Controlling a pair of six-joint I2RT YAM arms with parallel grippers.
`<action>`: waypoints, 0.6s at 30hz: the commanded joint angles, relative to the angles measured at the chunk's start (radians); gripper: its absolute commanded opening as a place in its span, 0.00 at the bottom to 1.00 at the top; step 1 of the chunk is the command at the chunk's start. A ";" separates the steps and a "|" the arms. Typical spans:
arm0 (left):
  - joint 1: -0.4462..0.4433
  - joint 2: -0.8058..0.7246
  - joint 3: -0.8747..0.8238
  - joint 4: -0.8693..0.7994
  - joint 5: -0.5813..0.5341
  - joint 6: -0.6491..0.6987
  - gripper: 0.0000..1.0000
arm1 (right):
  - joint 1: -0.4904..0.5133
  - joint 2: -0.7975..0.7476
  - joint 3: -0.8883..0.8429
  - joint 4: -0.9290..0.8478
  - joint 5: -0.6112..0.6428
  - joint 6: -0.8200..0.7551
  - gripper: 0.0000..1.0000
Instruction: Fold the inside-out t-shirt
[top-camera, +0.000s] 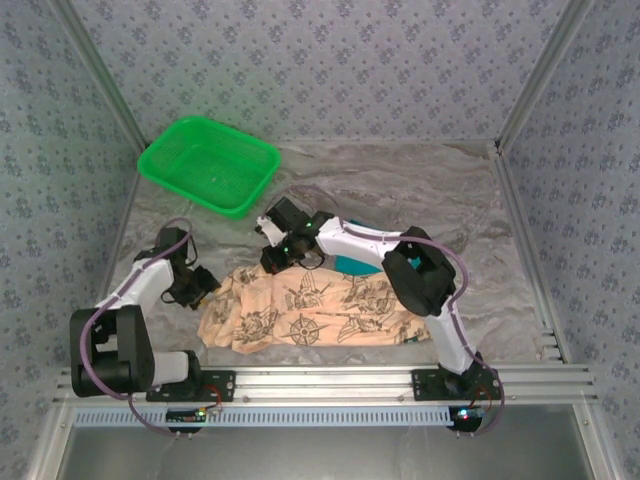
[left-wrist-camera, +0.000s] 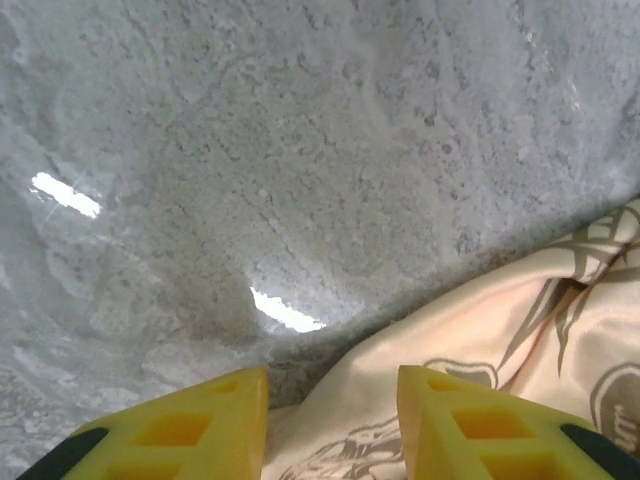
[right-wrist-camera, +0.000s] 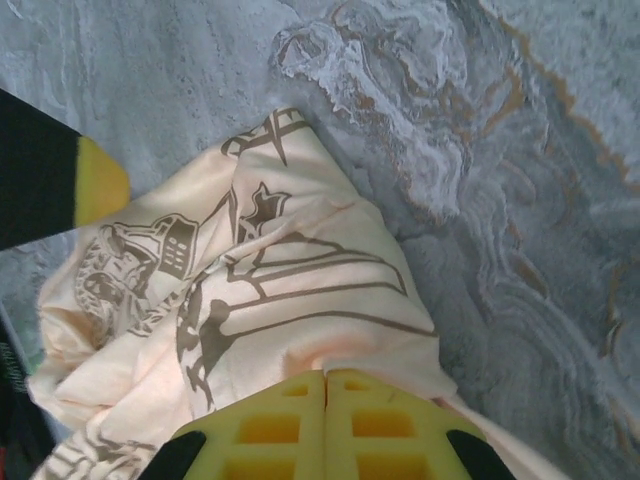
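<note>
The peach-beige t-shirt (top-camera: 305, 308) with dark brown compass prints lies crumpled on the table near the front edge. My right gripper (top-camera: 282, 258) is at its far edge, and its yellow fingers (right-wrist-camera: 290, 420) are pressed together on a pinched fold of the t-shirt (right-wrist-camera: 290, 290). My left gripper (top-camera: 203, 284) sits at the shirt's left end. In the left wrist view its yellow fingers (left-wrist-camera: 200, 425) stand apart over the edge of the t-shirt (left-wrist-camera: 480, 330), gripping nothing.
A green plastic basket (top-camera: 208, 163) stands at the back left. A teal garment (top-camera: 352, 264) peeks out under the right arm behind the shirt. The marbled grey table (top-camera: 420, 190) has metal rails along its sides.
</note>
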 joint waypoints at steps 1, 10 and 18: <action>0.029 -0.032 0.051 -0.065 0.056 0.035 0.44 | 0.013 0.049 0.110 -0.104 0.101 -0.158 0.00; 0.042 0.000 0.072 -0.035 0.107 0.084 0.40 | 0.025 0.181 0.376 -0.288 0.391 -0.388 0.03; 0.041 0.029 0.084 -0.002 0.128 0.101 0.41 | 0.107 0.064 0.226 -0.094 0.035 -0.482 0.05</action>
